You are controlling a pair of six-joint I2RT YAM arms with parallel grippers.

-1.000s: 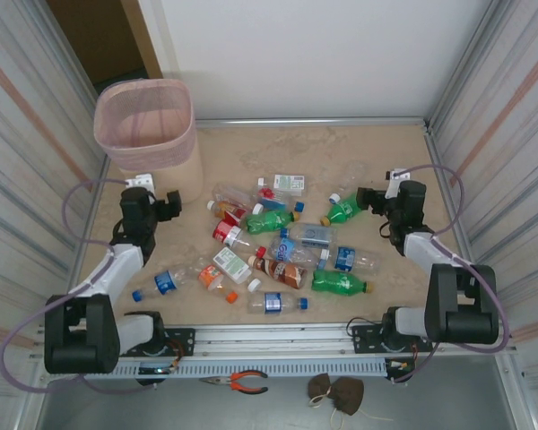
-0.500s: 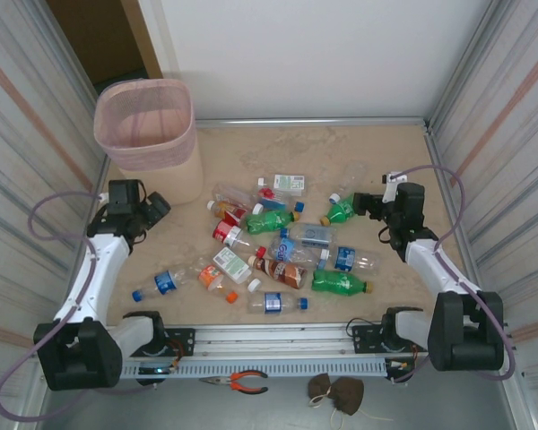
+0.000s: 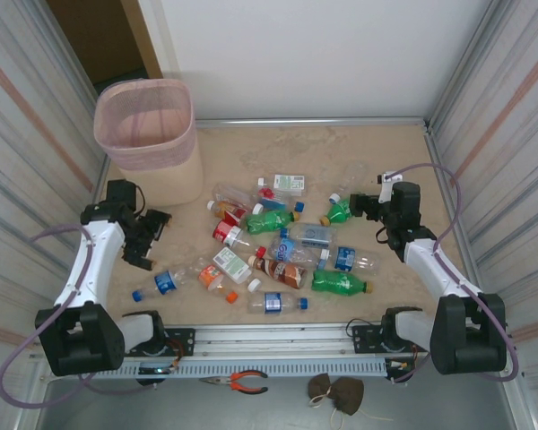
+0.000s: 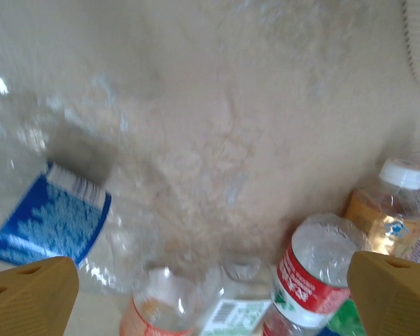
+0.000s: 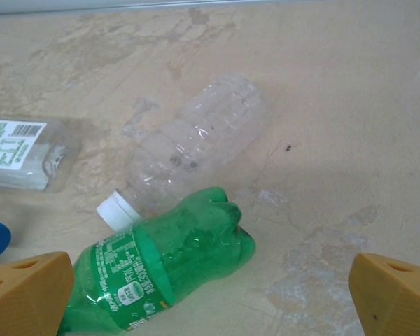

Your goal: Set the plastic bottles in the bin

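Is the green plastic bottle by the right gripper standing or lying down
Lying down: the green plastic bottle rests on its side on the beige table, its label facing up.

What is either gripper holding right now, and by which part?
Nothing is held. The left gripper and the right gripper are both open and empty; a green bottle lies loose before the right one.

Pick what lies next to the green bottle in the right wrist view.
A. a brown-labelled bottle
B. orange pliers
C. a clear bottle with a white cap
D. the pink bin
C: a clear bottle with a white cap lies on its side right beside the green bottle.
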